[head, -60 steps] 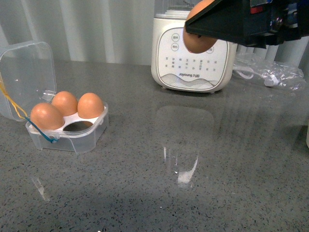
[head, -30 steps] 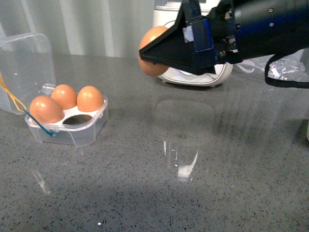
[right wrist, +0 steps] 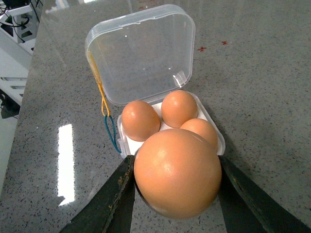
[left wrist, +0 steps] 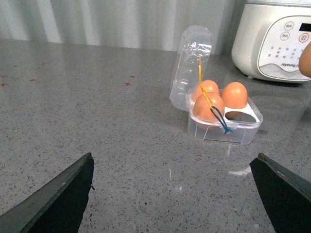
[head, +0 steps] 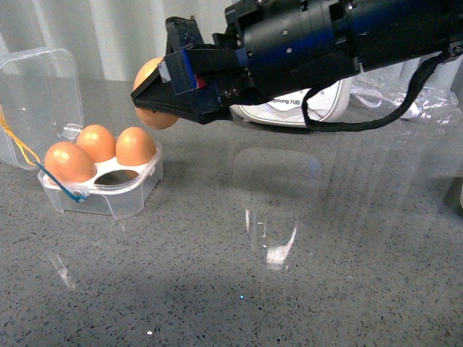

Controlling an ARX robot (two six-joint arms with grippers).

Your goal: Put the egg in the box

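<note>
My right gripper (head: 155, 97) is shut on the orange-brown egg (head: 150, 79) and holds it in the air, just above and to the right of the box (head: 108, 191). In the right wrist view the egg (right wrist: 177, 172) fills the space between the jaws, with the box (right wrist: 216, 138) right behind it. The clear box has its lid (head: 36, 94) standing open and three eggs (head: 98, 141) inside; the front right hollow is empty. My left gripper (left wrist: 172, 194) is open and empty, low over the table, with the box (left wrist: 223, 128) some way ahead.
A big white blender (head: 322, 105) stands behind the right arm; it also shows in the left wrist view (left wrist: 274, 41). Crumpled clear plastic and a white cable (head: 416, 101) lie at the back right. The grey speckled table (head: 239, 260) spreads in front.
My right gripper has carried the egg leftward and down from in front of the blender to just above the box's right side. The box and left gripper have not moved.
</note>
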